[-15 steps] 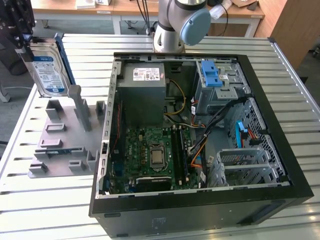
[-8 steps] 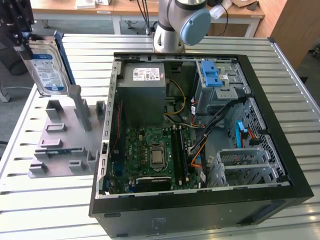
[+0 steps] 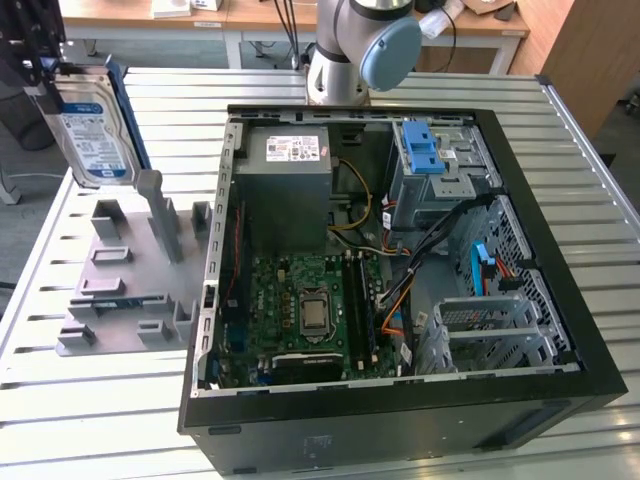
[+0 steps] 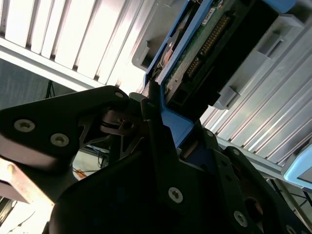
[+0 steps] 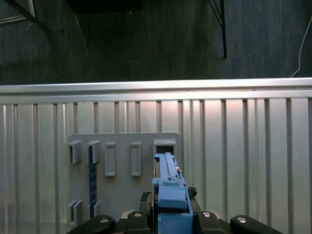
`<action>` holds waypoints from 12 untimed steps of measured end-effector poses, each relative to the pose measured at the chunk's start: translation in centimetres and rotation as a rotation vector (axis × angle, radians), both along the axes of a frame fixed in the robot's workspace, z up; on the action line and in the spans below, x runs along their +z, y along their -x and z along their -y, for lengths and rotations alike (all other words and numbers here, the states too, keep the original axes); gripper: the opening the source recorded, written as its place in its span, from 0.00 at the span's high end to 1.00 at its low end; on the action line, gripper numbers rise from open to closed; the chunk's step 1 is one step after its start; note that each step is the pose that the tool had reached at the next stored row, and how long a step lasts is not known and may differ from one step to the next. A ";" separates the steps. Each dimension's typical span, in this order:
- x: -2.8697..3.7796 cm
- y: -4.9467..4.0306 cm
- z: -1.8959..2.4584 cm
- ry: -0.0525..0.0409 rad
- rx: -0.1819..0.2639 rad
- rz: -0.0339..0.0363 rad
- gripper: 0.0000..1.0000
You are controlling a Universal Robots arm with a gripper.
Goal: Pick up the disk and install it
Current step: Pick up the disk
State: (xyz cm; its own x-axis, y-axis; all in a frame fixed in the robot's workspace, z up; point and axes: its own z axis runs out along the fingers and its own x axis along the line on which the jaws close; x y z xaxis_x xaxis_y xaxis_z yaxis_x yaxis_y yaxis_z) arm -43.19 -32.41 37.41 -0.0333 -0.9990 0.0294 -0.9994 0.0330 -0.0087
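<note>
Disk (image 3: 95, 135), upright above the grey rack (image 3: 125, 268), gripper (image 4: 175, 129) pinching its blue rail.
Likely rigid, dense and shock-sensitive; best held by the rail edges, not the circuit-board face.

Slatted metal table (image 3: 100, 430): pale, evenly lit. Beyond its far edge: wooden desks (image 3: 250, 15). Off its far corner: a wooden cabinet (image 3: 585, 50). Beside it: grey floor (image 3: 22, 235). In the first wrist view, dark floor lies beyond the table's edge.
</note>
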 end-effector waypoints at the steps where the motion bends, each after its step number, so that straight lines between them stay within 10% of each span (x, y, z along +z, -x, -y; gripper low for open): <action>1: 0.08 0.00 0.00 0.0000 0.000 0.0000 0.64; 12: 0.96 0.00 0.00 -0.0012 0.000 0.0000 0.64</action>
